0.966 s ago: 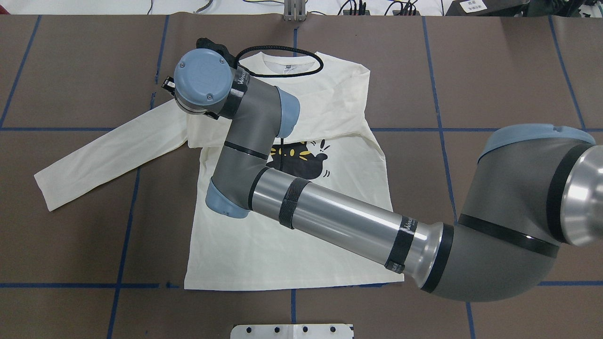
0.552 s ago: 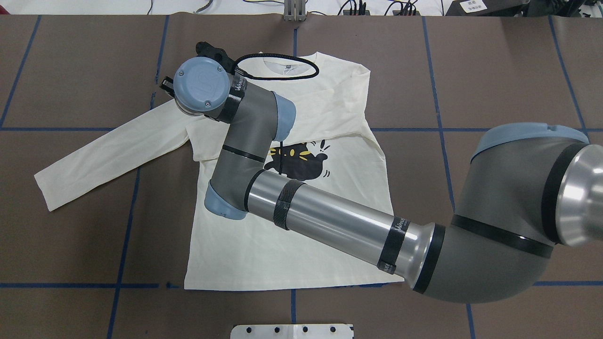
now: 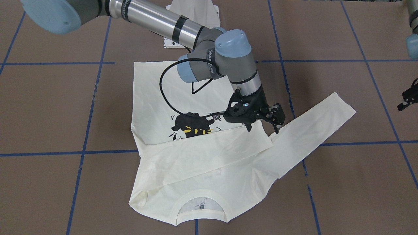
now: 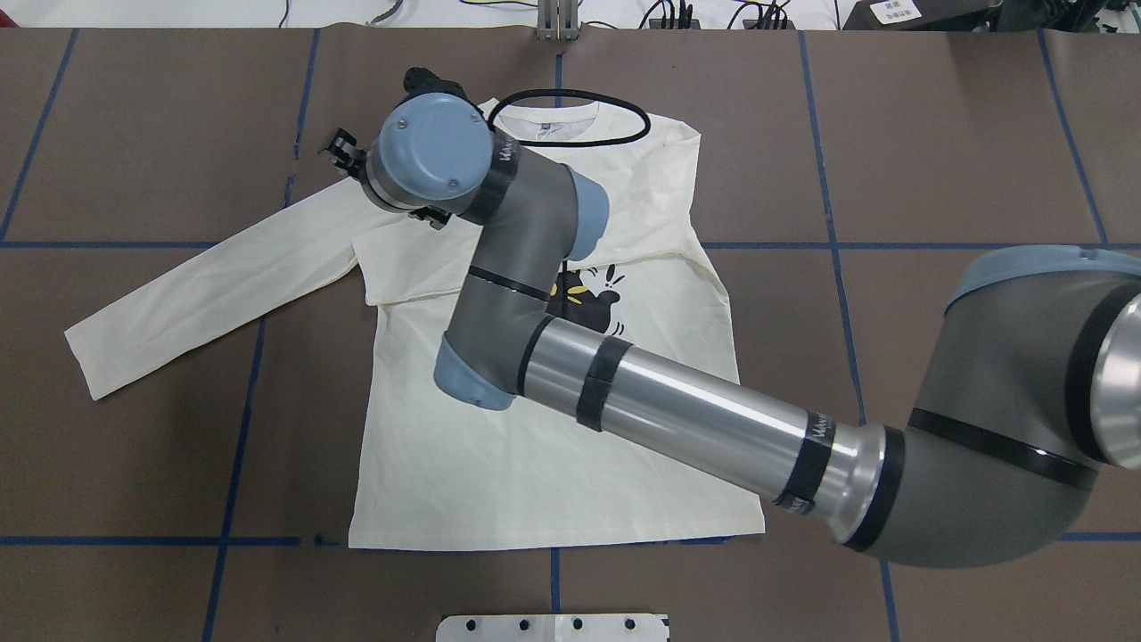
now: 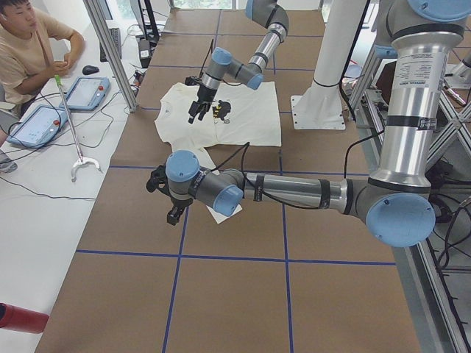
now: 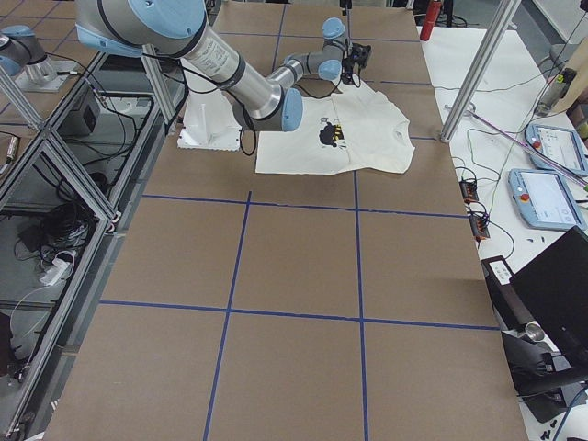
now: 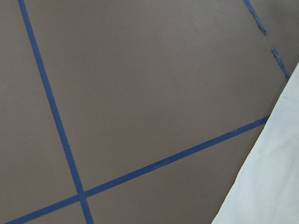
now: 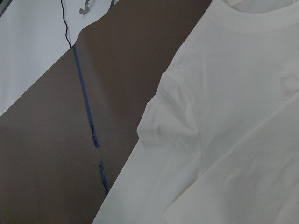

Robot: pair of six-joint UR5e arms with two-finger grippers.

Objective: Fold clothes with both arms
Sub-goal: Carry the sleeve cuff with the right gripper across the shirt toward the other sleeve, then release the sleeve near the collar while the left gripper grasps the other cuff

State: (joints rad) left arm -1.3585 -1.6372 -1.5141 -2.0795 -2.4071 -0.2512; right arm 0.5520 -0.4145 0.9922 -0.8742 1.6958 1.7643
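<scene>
The cream long-sleeved shirt (image 4: pixel 499 464) lies flat, print side up, with its black cat print (image 3: pixel 191 127) partly showing. One sleeve (image 3: pixel 209 147) is folded across the chest. The other sleeve (image 3: pixel 313 124) stretches straight out over the table. My right arm reaches across the shirt. Its gripper (image 3: pixel 263 128) hangs open just above the shoulder where the outstretched sleeve begins, with nothing between the fingers (image 4: pixel 339 152). The left gripper (image 5: pixel 168 202) hovers over bare table beyond that sleeve's cuff. Only its edge (image 3: pixel 406 99) shows from the front, but it is open.
Blue tape lines grid the brown table. A white base plate (image 4: pixel 553 627) sits at the near edge by the shirt's hem. A seated person (image 5: pixel 37 44) with tablets and a long reach tool (image 5: pixel 73 140) is beyond the far side.
The right wrist and gripper have shifted to the right and slightly farther away in the overhead view, over the shoulder. The shirt lies as before.
</scene>
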